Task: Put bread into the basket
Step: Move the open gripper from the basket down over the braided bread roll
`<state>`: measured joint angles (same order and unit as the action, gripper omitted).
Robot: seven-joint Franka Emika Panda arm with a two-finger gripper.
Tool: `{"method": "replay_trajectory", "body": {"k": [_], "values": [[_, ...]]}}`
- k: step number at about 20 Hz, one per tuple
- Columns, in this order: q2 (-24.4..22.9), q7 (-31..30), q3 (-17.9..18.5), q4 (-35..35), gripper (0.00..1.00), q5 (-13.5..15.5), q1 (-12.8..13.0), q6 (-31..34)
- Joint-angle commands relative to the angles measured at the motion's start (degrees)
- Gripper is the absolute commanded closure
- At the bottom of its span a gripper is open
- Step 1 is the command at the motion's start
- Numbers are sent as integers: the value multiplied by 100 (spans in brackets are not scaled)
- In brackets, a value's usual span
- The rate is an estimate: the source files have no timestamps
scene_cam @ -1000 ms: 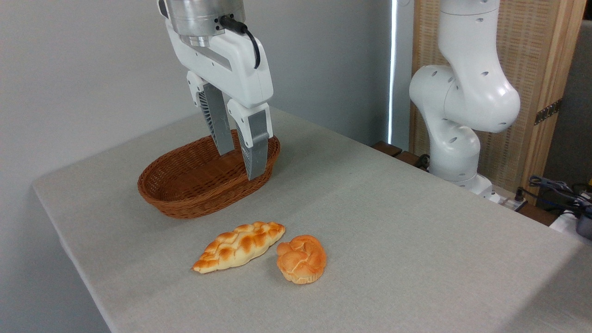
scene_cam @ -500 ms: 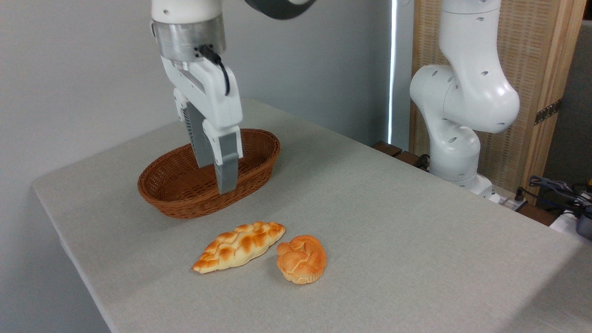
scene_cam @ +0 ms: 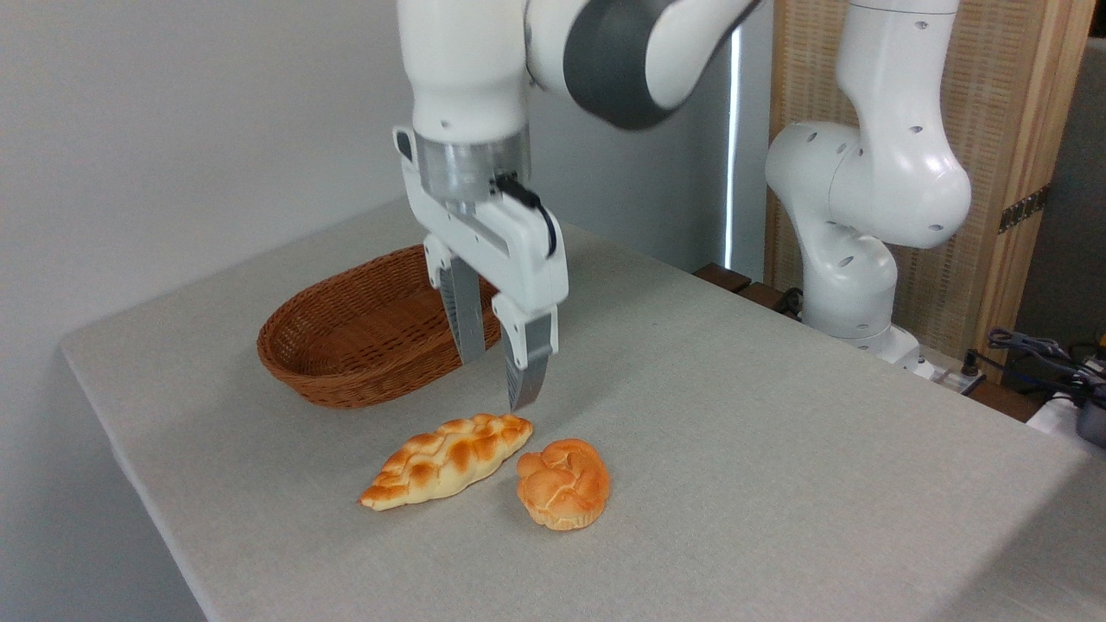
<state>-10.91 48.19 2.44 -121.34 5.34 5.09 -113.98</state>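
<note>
The bread (scene_cam: 447, 459), a long braided golden loaf with browned bumps, lies on the table. Behind it stands the oval reddish-brown wicker basket (scene_cam: 346, 341), with nothing inside that I can see. My gripper (scene_cam: 498, 383) hangs open and points down, just above and behind the loaf's right tip, in front of the basket's right end. Nothing is between its grey fingers (scene_cam: 524, 376).
A round orange knotted bun (scene_cam: 563, 482) sits just right of the loaf, almost touching it. The grey cloth-covered table (scene_cam: 734, 415) ends close on the left and back. The arm's white base (scene_cam: 851, 225) stands at the back right, with cables (scene_cam: 1037, 354) beyond it.
The gripper has moved from over the basket to the right and toward the front, coming down close to the loaf's right end. The loaf, bun and basket have stayed put.
</note>
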Motion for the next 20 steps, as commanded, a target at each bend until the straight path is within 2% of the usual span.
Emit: {"method": "replay_trajectory", "body": {"k": [1,3,6,9,20], "values": [[-61,-72,2,-249,0,151,-26,-405],[97,-160,-7,-249,0,467,-17,-808],[317,-205,-130,-241,0,538,1,-1011],[484,-240,-208,-241,0,845,27,-1328],[678,-196,-411,-249,0,793,44,-1443]]}}
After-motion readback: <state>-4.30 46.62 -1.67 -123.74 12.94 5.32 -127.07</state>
